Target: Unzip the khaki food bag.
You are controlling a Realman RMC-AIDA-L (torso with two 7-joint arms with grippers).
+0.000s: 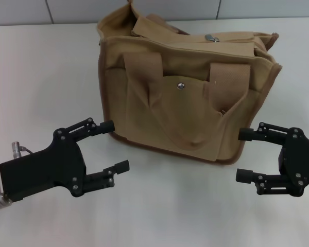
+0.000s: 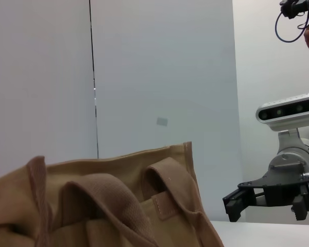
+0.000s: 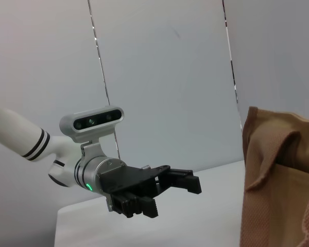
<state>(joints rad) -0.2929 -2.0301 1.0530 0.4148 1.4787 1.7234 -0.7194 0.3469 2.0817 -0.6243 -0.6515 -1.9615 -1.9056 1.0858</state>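
Observation:
The khaki food bag (image 1: 185, 87) stands upright at the middle back of the white table, front pocket with its silver snap (image 1: 181, 86) facing me. Its two webbing handles hang down over the front. The metal zipper pull (image 1: 212, 37) lies on the top, toward the right end. My left gripper (image 1: 116, 145) is open and empty, low in front of the bag's left corner. My right gripper (image 1: 245, 155) is open and empty, just off the bag's front right corner. The bag also shows in the left wrist view (image 2: 108, 206) and the right wrist view (image 3: 280, 180).
The white table (image 1: 41, 77) runs out to both sides of the bag and in front of it. A grey panelled wall (image 1: 144, 9) stands behind. The right gripper shows far off in the left wrist view (image 2: 268, 200); the left gripper shows in the right wrist view (image 3: 162, 198).

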